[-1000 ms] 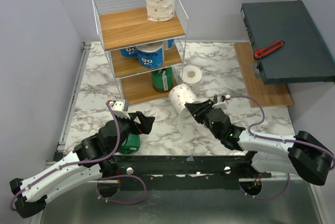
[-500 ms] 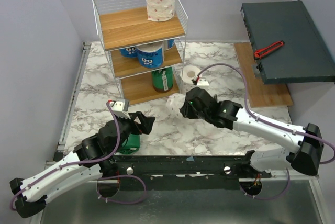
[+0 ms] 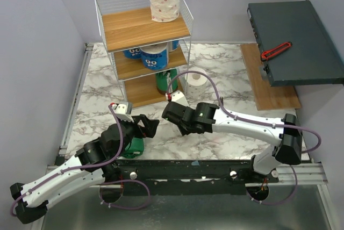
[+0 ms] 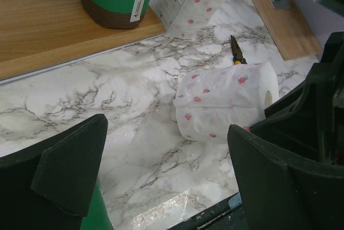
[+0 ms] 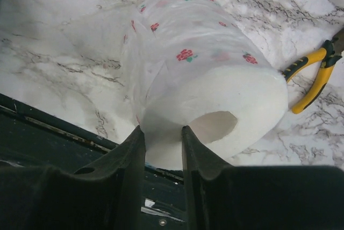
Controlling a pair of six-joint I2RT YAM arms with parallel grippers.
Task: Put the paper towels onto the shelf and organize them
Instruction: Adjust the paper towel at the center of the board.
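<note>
A marble-look desk point(image 3: 99, 82) set into a corner of plain pale lilac walls point(image 3: 32, 52).
The desk top is white with grey veins and shows soft glare under even, diffuse light with no hard shadows. A thin metal rail point(image 3: 75, 98) runs along its left edge, and a black bar point(image 3: 177, 168) lines the near edge, with dull grey sheet metal point(image 3: 204, 211) below it. At the far right a light-brown wooden board point(image 3: 274, 98) lies flat on the marble, against the right wall. Above it sits a dark grey-green flat box point(image 3: 295, 36), its near end overhanging the board, with a red-and-black knife point(image 3: 276, 50) resting on top.
</note>
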